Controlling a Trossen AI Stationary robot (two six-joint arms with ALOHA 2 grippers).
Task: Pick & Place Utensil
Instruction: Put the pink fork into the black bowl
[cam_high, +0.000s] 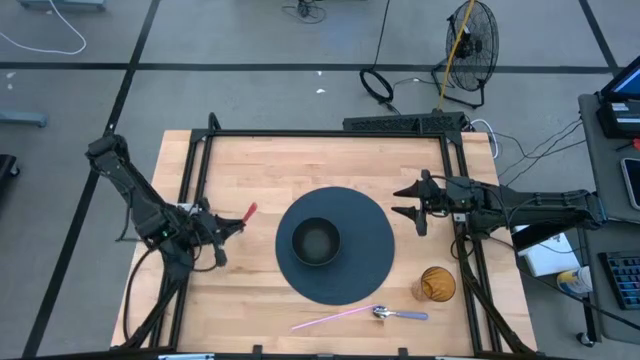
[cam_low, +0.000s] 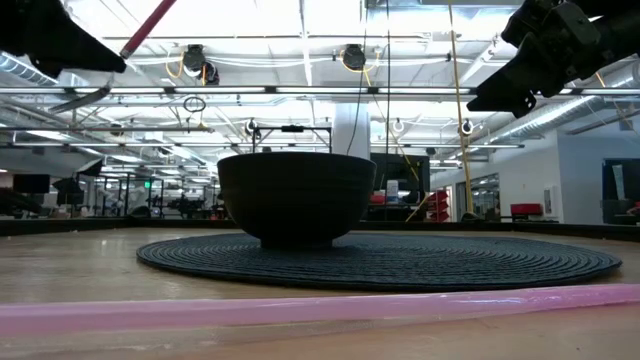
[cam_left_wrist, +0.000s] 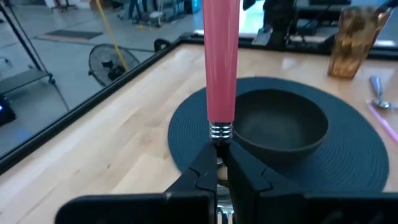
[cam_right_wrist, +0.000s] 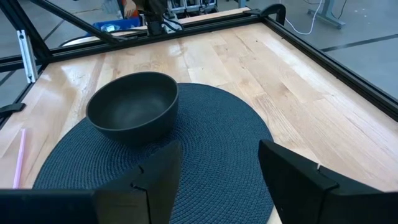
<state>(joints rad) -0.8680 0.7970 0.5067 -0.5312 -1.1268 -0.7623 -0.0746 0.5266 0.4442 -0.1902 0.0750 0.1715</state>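
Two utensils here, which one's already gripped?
The red-pink-handled utensil, clamped in the shut left gripper above the table's left side. The other, a blue-handled spoon, lies untouched on the wood at the near edge.

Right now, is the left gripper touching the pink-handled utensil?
Touching. The left wrist view shows the left gripper shut on the pink-handled utensil, just below its metal collar.

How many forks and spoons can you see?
2. A red-handled utensil is gripped by the left end effector, left of the placemat. A blue-handled spoon lies at the table's near edge.
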